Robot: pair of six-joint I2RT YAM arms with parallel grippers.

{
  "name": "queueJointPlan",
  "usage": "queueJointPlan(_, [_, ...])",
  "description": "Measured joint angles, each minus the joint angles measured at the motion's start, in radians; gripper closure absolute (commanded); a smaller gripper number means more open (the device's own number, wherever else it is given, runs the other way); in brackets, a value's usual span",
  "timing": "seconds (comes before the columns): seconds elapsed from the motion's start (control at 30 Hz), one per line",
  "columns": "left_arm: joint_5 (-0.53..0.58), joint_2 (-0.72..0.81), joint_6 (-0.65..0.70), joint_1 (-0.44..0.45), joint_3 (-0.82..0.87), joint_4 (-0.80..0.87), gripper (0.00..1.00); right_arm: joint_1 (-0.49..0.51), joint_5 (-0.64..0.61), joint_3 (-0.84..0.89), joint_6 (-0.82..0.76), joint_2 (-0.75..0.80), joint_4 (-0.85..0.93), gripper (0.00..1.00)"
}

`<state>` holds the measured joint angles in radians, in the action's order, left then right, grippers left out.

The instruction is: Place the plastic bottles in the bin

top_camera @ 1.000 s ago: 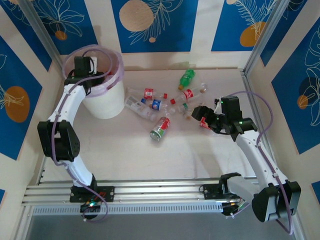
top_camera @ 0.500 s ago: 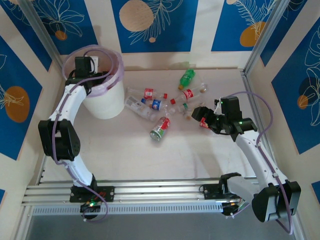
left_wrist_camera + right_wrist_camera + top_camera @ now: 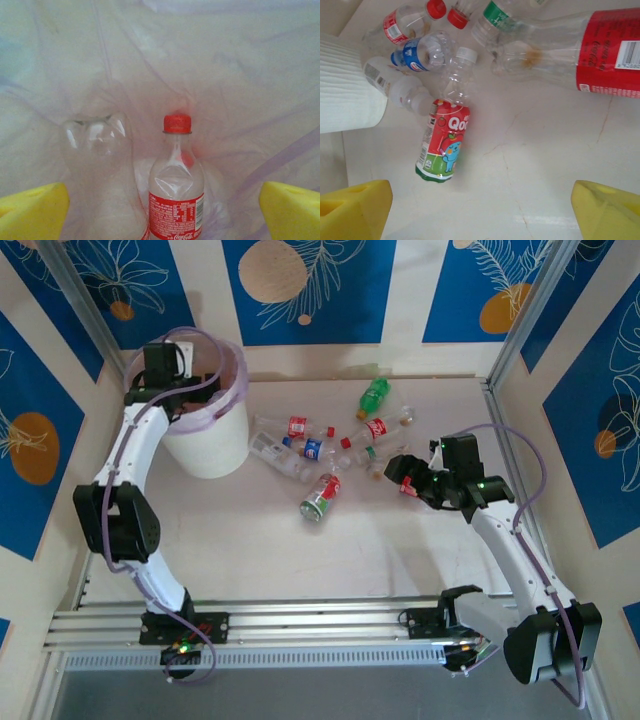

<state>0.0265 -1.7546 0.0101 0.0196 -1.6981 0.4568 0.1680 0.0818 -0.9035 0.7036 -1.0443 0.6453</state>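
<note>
While the left hand (image 3: 161, 210) and right hand (image 3: 480, 210) gape, the binned bottles (image 3: 176, 200) are cropped.

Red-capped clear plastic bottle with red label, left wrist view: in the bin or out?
In: the red-capped bottle rests against the translucent pink bag lining, beside another clear bottle.

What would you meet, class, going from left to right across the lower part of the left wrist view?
yellow claw fingertip → clear bottle, base showing → red-capped bottle with a red label → other yellow fingertip
</note>
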Motion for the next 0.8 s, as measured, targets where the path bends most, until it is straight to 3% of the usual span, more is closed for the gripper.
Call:
queueJointPlan(0.23, [0.0, 0.158, -0.005, 0.0, -0.058, 0.023, 0.03, 0.03, -0.084, -0.064, -0.038, -0.051, 0.058, 0.09])
queueJointPlan(0.4, [-0.008, 0.304, -0.035, 0.022, -0.058, 0.04, 0.03, 0.136, -0.151, -0.136, -0.04, -0.138, 0.073, 0.11])
queueJointPlan(0.6, [0.035, 0.5, -0.079, 0.202, 0.073, 0.066, 0.03, 0.259, -0.183, -0.244, 0.013, -0.367, 0.032, 0.12])
queueJointPlan(0.8, [0.061, 0.644, -0.172, 0.381, 0.29, 0.084, 0.04, 0.3, -0.218, -0.328, 0.081, -0.586, -0.033, 0.2])
